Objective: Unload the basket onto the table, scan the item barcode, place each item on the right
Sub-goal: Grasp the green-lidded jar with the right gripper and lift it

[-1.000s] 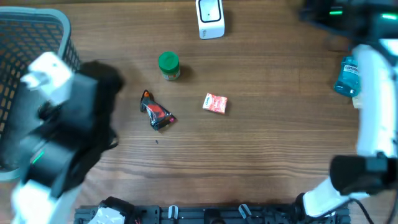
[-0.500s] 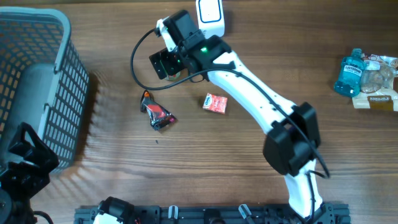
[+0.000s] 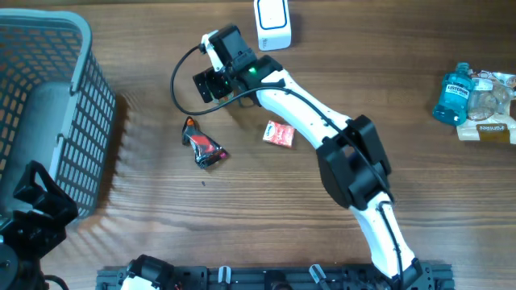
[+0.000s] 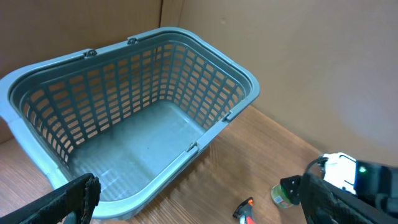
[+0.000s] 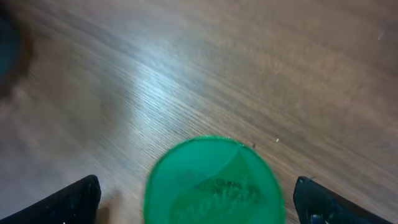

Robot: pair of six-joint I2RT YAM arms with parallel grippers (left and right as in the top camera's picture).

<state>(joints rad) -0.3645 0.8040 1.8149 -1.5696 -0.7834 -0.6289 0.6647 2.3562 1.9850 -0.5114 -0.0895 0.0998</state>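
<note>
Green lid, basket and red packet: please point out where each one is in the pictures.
green lid point(image 5: 214, 183), right wrist view, centre of its top face.
basket point(image 4: 134, 149), left wrist view, bare floor inside.
red packet point(image 3: 279, 134), overhead view, middle of its upper face.

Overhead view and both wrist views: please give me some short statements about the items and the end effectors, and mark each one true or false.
1. The right end effector is open, with the green lid below and between its fingers. True.
2. The red packet lies inside the basket. False: the basket is empty, and the red packet lies on the table.
3. The white scanner stands at the top edge of the overhead view, apart from the red packet. True.
4. The left end effector is shut on the blue bottle. False: the left end effector is open and holds nothing, and the blue bottle stands at the far right of the table.
</note>
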